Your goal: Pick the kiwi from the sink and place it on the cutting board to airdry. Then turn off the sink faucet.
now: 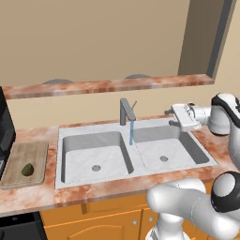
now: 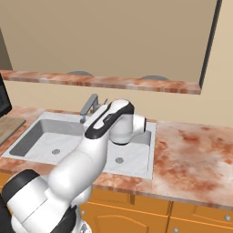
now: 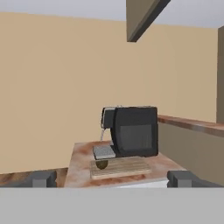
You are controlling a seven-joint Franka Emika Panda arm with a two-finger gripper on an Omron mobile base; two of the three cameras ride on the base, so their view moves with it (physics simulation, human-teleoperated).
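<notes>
1. Left base view: the kiwi [image 1: 27, 169] lies on the cutting board [image 1: 18, 154], which rests on the countertop [image 1: 42, 194] to the left of the sink [image 1: 136, 180]. You may treat the placing step as done, judging by how things lie.

2. Water runs as a blue stream [image 1: 131, 132] from the sink faucet [image 1: 124, 111] into the basin area. The step in hand is therefore, in my judgement, shutting the faucet off.

3. The gripper [image 1: 169, 117] hangs high above the front part of the sink. The hand view shows its two fingertips [image 3: 43, 178] set well apart with nothing between them: the jaws stand open and empty.

4. The faucet stands off to the side of the line the jaws point along, towards the back wall. The board and kiwi lie far ahead on that line, in front of a dark coffee machine [image 3: 131, 131].

5. The thin lever handle [image 1: 133, 105] juts up and out from the right side of the post. Aim your approach at it, not at the post or spout.

6. Bring one fingertip against the side of the lever and sweep it. A grasp is likely unnecessary on so thin a part.

7. Risk: the lever is too small to read its exact angle. Confirm closure by the stream stopping.
</notes>
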